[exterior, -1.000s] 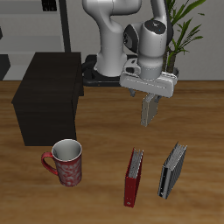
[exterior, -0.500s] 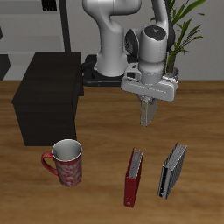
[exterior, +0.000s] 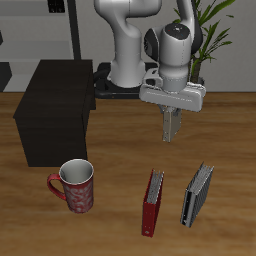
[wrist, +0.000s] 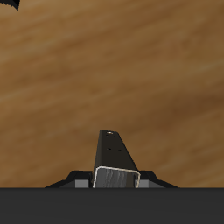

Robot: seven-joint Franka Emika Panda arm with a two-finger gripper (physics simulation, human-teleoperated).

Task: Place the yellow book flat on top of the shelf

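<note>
1. The hand [exterior: 170, 113] is pinching the yellow book [exterior: 170, 131] and holds it up in the air above the counter [exterior: 120, 160].
2. The yellow book hangs upright, down from the hand, over the middle of the counter, nearer the back edge.
3. In the wrist view the yellow book [wrist: 114, 156] sticks out over bare wood.
4. The shelf [exterior: 55, 110] stands by the back edge, well apart from the book. Its flat top is bare.
5. A red book [exterior: 152, 201] and a grey-and-black book [exterior: 197, 195] stand near the front edge.
6. A red mug [exterior: 76, 186] sits in front of the shelf.
</note>
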